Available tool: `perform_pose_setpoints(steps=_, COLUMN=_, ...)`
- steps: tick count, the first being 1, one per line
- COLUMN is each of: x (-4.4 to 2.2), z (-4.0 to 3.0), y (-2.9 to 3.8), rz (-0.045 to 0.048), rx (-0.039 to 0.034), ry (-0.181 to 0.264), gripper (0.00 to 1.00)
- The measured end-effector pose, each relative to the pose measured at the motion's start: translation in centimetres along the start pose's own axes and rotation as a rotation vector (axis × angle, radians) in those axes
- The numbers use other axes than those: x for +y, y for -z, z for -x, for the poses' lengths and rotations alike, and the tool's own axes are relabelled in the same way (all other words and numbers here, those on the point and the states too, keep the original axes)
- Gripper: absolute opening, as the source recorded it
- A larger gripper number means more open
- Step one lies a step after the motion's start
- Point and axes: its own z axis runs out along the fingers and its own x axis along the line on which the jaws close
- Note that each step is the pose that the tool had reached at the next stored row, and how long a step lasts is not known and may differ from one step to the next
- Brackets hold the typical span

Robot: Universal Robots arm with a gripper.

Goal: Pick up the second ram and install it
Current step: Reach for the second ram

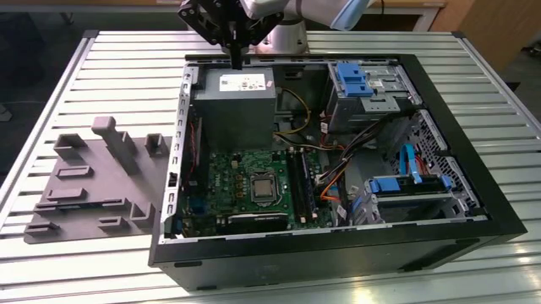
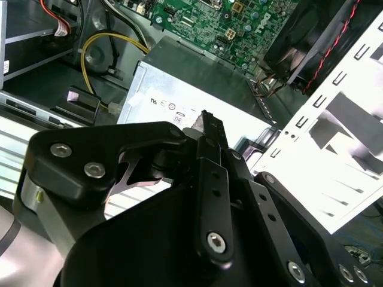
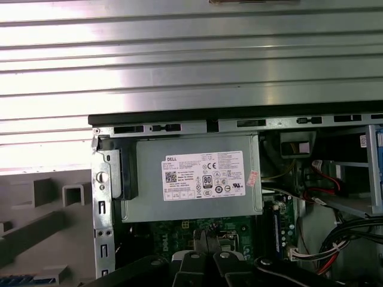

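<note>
Meanwhile, claw [image 1: 237,63] hangs closed over power supply [image 1: 232,104]; second ram [image 3: 24,279] points lengthwise at the case [image 3: 99,203].

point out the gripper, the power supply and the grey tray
gripper [image 1: 237,60]: exterior view, at its closed fingertips.
power supply [image 3: 203,178]: first wrist view, on its white label.
grey tray [image 1: 85,212]: exterior view, on its flat base.

Green motherboard [image 1: 245,183], grey tray [image 1: 85,190], black case [image 1: 338,256], blue latches [image 1: 350,79] (white label [image 1: 242,83] on grey power supply [image 1: 232,114])
</note>
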Motion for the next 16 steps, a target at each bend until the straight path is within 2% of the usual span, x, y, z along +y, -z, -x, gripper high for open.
perform_pose_setpoints(steps=16, x=-0.04, z=-0.56, y=0.02, rz=-0.0001, rx=0.0000, ry=0.000, gripper=0.11)
